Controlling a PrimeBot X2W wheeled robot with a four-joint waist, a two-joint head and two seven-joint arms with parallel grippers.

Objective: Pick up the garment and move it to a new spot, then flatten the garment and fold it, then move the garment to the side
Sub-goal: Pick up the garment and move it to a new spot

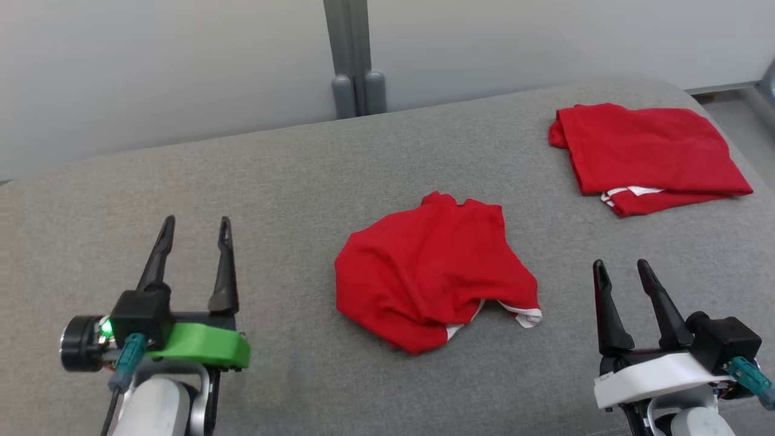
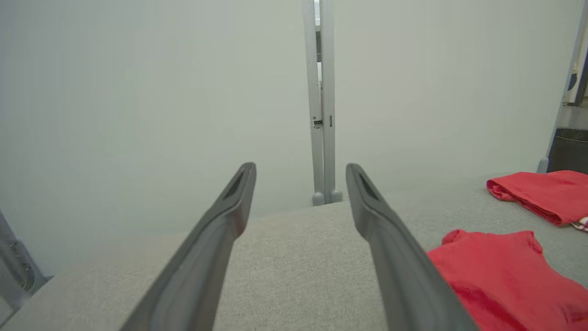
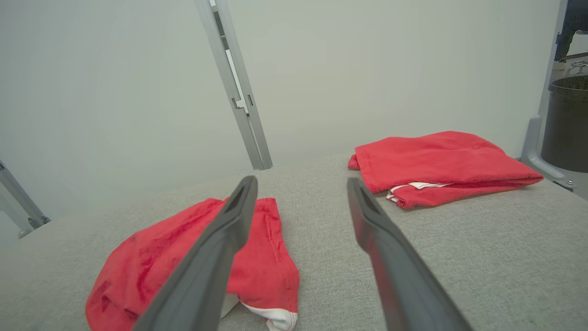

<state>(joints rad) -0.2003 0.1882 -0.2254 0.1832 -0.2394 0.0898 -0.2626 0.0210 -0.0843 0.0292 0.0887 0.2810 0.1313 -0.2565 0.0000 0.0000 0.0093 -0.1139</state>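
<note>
Grey fabric-covered counter (image 1: 303, 181) across the head view, backed by a pale wall (image 1: 151, 60), with a grey upright post (image 1: 354, 54) at 12 o'clock.

Crumpled red garment (image 1: 433, 275): at the centre of the counter, bunched into a loose heap, with white trim (image 1: 527, 315) showing along the 5 o'clock edge. Touched by neither end effector.

Folded red garment (image 1: 648, 154): at 2 o'clock from the crumpled one and well apart from it, toward the counter's 2 o'clock corner. Flat, roughly rectangular, a strip of white at the near edge.

Left end effector (image 1: 197, 223): at 8 o'clock in the head view, green collar (image 1: 206, 345) at the wrist. Fingers (image 2: 218, 234) spread apart, nothing between them, pointing toward 12 o'clock. Well apart from the crumpled red garment at its 3 o'clock. In the left wrist view, bare counter between the fingers and red cloth at 4 o'clock.

Right end effector (image 1: 620, 265): at 4 o'clock in the head view, white collar (image 1: 654, 372) at the wrist. Fingers apart and empty. Near the white-trimmed corner of the crumpled red garment, not touching it. In the right wrist view, heap at 8 o'clock, folded piece at 3 o'clock, dark round container (image 3: 567, 119) at 3 o'clock beyond the counter's edge.
</note>
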